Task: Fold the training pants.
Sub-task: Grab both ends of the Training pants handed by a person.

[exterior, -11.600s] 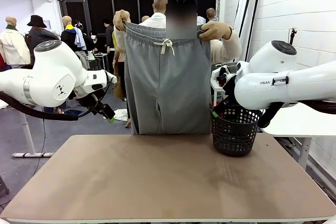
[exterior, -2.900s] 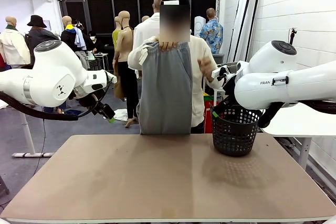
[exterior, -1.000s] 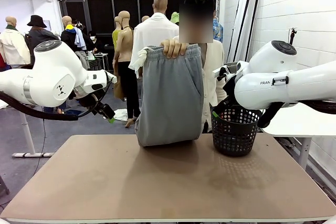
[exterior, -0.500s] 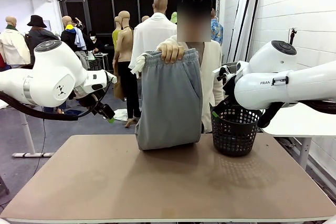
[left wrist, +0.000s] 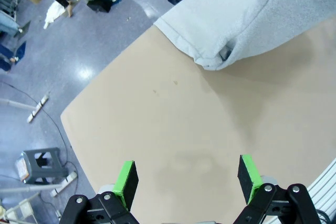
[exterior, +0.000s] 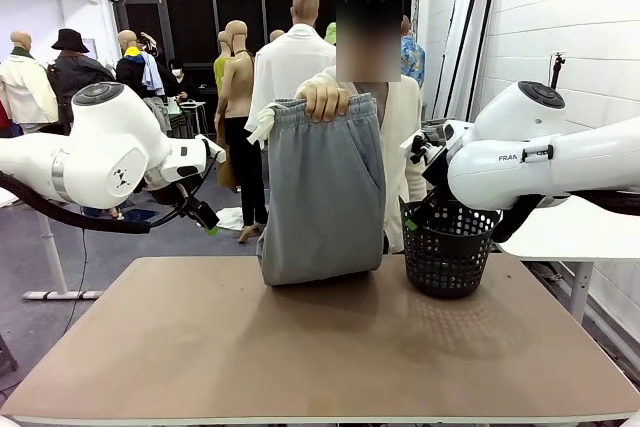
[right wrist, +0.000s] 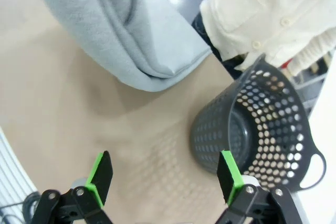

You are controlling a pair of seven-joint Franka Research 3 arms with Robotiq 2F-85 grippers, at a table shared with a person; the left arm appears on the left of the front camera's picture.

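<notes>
Grey training pants [exterior: 322,192] held upright over the table.
Light grey jersey, folded lengthwise, hanging from the gathered waistband; the doubled-over bottom edge rests on the tabletop's far side.

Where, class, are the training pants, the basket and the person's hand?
training pants [exterior: 320,197], front view, middle of the hanging fabric.
basket [exterior: 445,262], front view, its perforated wall.
person's hand [exterior: 325,99], front view, knuckles gripping the waistband.

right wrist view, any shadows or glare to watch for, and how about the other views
Right wrist view: the dark grey perforated plastic basket throws a dotted shadow onto the tan tabletop, the light grey jersey training pants a soft one. Left wrist view: a bright glare spot on the glossy floor. Front view: even light, a faint basket shadow.
</notes>
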